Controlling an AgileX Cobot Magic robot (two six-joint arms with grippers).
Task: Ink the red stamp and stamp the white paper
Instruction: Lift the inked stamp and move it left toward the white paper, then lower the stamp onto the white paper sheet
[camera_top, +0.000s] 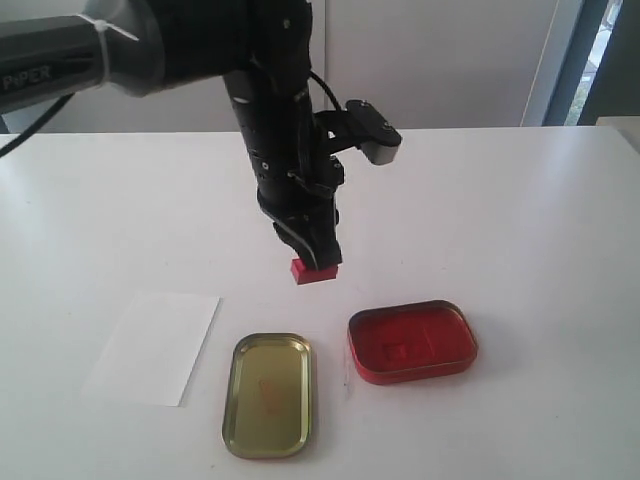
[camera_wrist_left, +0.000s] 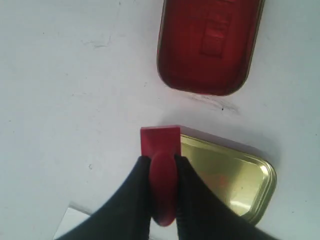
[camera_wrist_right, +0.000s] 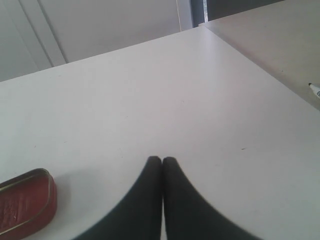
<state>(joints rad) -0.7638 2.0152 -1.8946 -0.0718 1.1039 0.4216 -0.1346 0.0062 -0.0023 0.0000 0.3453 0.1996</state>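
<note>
The left claw (camera_top: 318, 262) is pointing straight down and clenching the knobbed handle of the red stamp (camera_top: 314, 270), so that the square base is facing the white bench (camera_top: 520, 220), ready for pressing. The stamp appears to be hanging well above the bench, behind the gap between the gold lid (camera_top: 268, 394) and the open red ink tin (camera_top: 412, 342). The tin is lying with its red pad facing up, and the pad is showing a small square dent. The lid is lying beside it, hollow side up, out of the way. The white paper (camera_top: 155, 346) is lying flat on the far side of the lid from the tin, bare as far as can be seen. The right claw (camera_wrist_right: 161, 161) is sitting with its tips pressed together on nothing, well off to the side, probably to keep clear.
</note>
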